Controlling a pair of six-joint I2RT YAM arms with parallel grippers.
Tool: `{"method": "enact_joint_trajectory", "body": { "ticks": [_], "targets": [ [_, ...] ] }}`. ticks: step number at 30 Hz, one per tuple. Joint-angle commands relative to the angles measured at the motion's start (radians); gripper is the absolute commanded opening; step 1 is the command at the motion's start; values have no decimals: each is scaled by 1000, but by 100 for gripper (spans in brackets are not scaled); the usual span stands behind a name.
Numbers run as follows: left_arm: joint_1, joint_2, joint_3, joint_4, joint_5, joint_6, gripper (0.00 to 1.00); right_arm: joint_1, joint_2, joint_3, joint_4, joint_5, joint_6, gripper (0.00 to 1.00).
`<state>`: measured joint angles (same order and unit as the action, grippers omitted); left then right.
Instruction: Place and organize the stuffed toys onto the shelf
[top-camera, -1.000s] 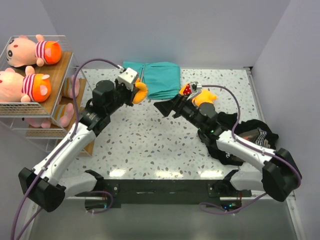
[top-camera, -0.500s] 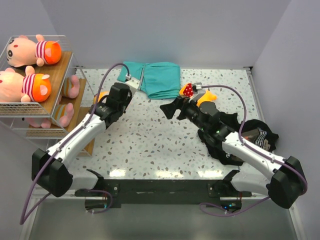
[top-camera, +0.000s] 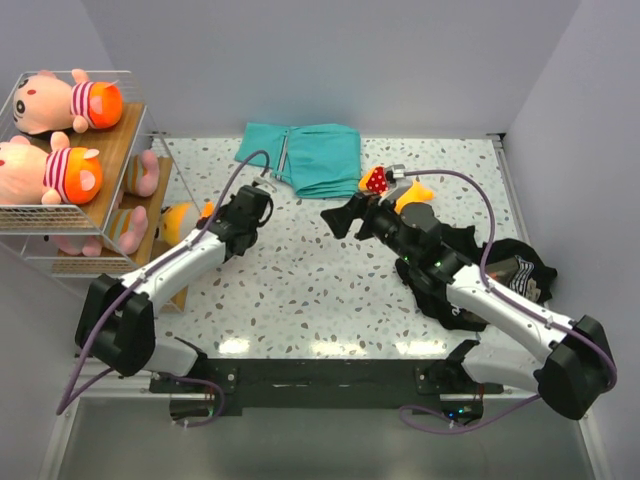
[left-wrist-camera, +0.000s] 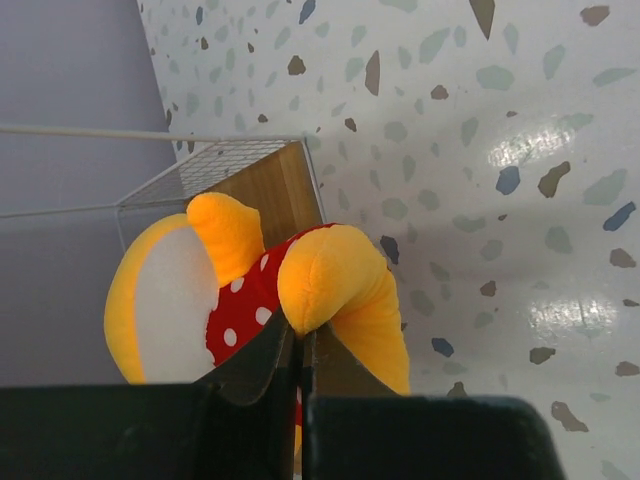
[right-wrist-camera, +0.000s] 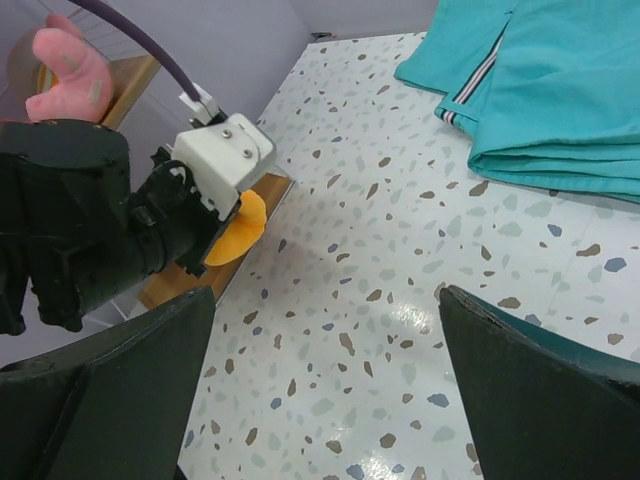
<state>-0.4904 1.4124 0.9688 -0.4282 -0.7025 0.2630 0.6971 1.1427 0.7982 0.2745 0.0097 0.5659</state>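
- Stretches the left arm toward the shelf (top-camera: 120, 150), left gripper (left-wrist-camera: 298, 335) pinched on the orange doll (left-wrist-camera: 335, 285) beside its low board.
- Holds the right gripper (right-wrist-camera: 325, 310) spread wide over the table (right-wrist-camera: 400, 300), near the teal cloth (right-wrist-camera: 560, 90).
- Shows the doll's dotted dress from the left wrist only; the pink dolls' (top-camera: 50, 100) striped shirts on upper tiers from above only.

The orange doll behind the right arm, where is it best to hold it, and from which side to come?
Take the orange doll by its red dotted dress, coming from above: it lies low on the table, and that soft part shows free beside the right arm. The right gripper is open but points away, so it likely must draw back first.
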Motion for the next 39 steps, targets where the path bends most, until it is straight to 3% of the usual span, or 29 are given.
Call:
{"method": "enact_joint_trajectory", "body": {
  "ticks": [1, 4, 9, 19, 39],
  "targets": [
    [32, 33, -19, 112, -104, 96, 0, -4, -35, 33, 17, 15, -18, 99],
    [46, 48, -50, 190, -101, 191, 0, -4, -40, 30, 17, 7, -14, 99],
    [95, 76, -42, 207, -78, 228, 0, -4, -55, 29, 17, 1, -14, 99],
    [161, 128, -142, 454, -199, 375, 0, -4, -107, 13, 20, 13, -32, 99],
    [248, 318, -45, 510, -123, 335, 0, -4, -146, 6, 12, 33, -49, 99]
  ]
}}
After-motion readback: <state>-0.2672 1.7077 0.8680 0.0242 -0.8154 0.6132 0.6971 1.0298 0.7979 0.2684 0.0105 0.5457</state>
